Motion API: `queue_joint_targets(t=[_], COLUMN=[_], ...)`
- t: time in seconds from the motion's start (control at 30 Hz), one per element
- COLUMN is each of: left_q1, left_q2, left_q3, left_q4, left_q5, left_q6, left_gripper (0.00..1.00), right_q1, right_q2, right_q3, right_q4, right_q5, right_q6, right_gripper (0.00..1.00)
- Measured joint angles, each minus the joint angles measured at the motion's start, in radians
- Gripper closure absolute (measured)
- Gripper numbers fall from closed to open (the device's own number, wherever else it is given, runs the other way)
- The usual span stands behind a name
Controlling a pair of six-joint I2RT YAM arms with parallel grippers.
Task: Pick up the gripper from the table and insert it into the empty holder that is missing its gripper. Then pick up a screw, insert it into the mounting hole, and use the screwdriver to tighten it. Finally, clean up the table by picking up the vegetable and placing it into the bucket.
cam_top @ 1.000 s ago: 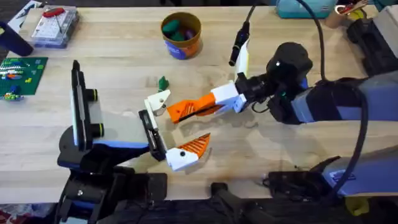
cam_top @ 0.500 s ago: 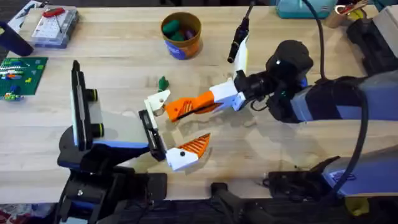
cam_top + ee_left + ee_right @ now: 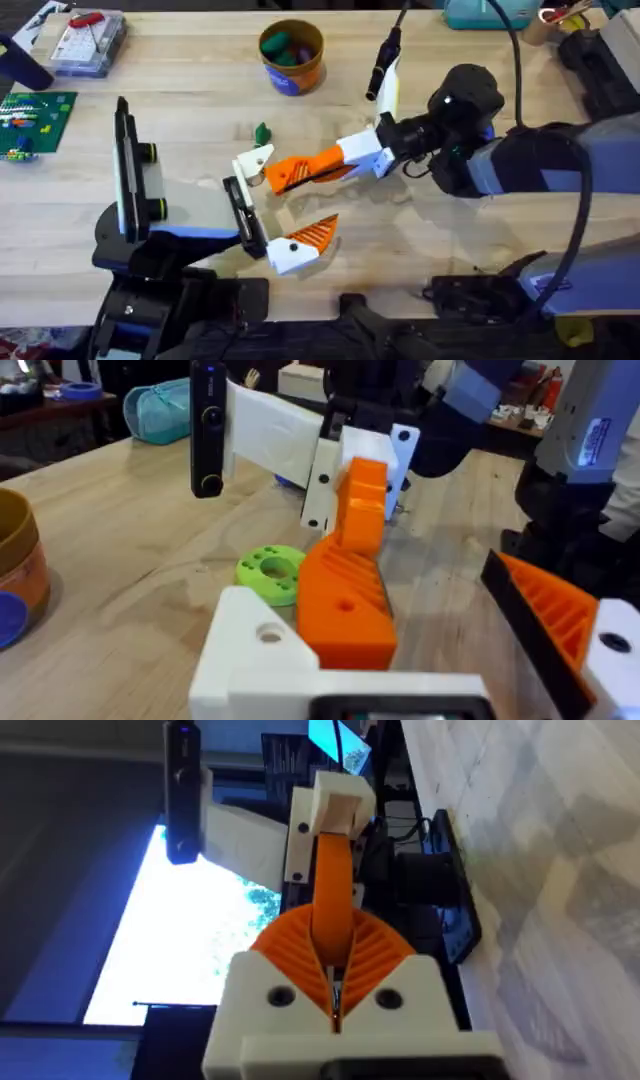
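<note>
Overhead view, left to right. A green board (image 3: 33, 118) and a clear box (image 3: 87, 42) sit at the table's (image 3: 180, 80) far left corner, the board partly cut off by the edge. The left arm (image 3: 150, 225) lies low along the near edge. Its holder (image 3: 252, 162), a small white pointed bracket on a black stand (image 3: 243, 218), sits at mid-table; beside it is a larger white bracket bearing an orange finger (image 3: 300, 245). The left gripper (image 3: 345, 660) has one finger missing, so whether it is released or clenched cannot be told.

The vegetable (image 3: 263, 133), a small dark green piece, lies on the wood just behind the holder. The bucket (image 3: 291, 56) stands farther back, holding green and blue items too small to make out.

The gripper (image 3: 300, 172), orange and ribbed, is held off the table with its orange end close to the holder; contact cannot be judged. The right gripper (image 3: 372, 152) is shut. In the left wrist view a lime-green disc (image 3: 270, 568) lies behind the orange piece.
</note>
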Motion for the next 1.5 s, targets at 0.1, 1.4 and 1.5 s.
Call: queue_joint_targets(t=[0.1, 1.4, 1.5], left_q1=[0.000, 0.000, 0.000], left_q2=[0.000, 0.000, 0.000], left_q3=[0.000, 0.000, 0.000], left_q4=[0.000, 0.000, 0.000], left_q5=[0.000, -0.002, -0.002], left_q6=[0.000, 0.000, 0.000], left_gripper=[0.014, 0.014, 0.014], right_q1=[0.002, 0.024, 0.026], right_q2=[0.000, 0.000, 0.000], right_q3=[0.000, 0.000, 0.000], right_q4=[0.000, -0.002, -0.002], right_q5=[0.004, 0.070, 0.076], right_q6=[0.002, 0.061, 0.061], right_gripper=[0.995, 0.995, 0.995])
